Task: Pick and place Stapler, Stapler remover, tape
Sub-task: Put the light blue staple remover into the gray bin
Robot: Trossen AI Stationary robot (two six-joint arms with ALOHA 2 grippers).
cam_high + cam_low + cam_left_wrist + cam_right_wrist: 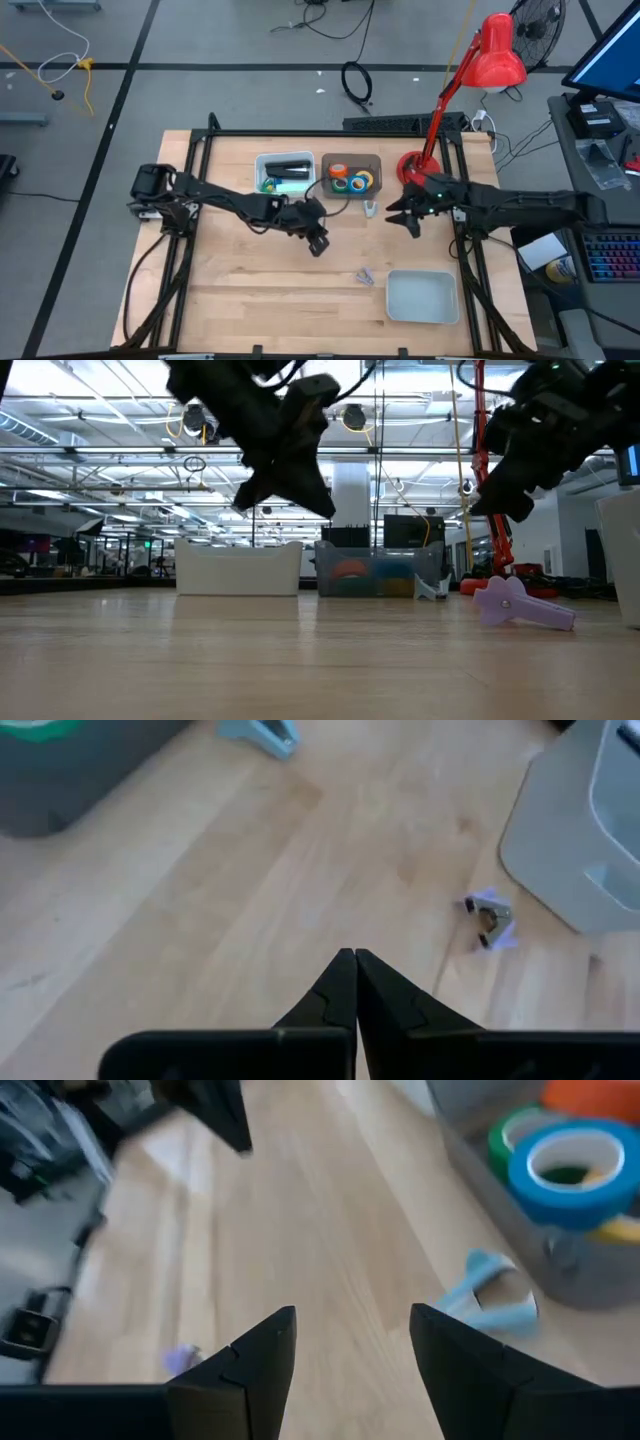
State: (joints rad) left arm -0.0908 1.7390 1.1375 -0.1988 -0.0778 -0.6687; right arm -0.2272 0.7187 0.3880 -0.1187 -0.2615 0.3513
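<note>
I am looking down on the wooden table, where the white bin is already holding the dark stapler, and the grey bin beside it is holding the tape rolls in orange, blue, green and yellow. An empty white tray is sitting near the table's front right corner.

I am hovering the left gripper over the middle of the table with its fingers pressed together on nothing. The right gripper is hanging near the red lamp's base, jaws spread and empty, pointing toward a small pale blue staple remover lying just beside the grey bin.

A second, lilac staple remover is lying on the bare wood, near the tray.

I am judging both removers to be light, stiff plastic with metal claws: small, easy to nudge and likely to skid or pivot if only one finger touches first. I would close across the two plastic wings, squeezing the claws shut, rather than on the thin metal tips. The blue one is lying on its side, wings splayed.
</note>
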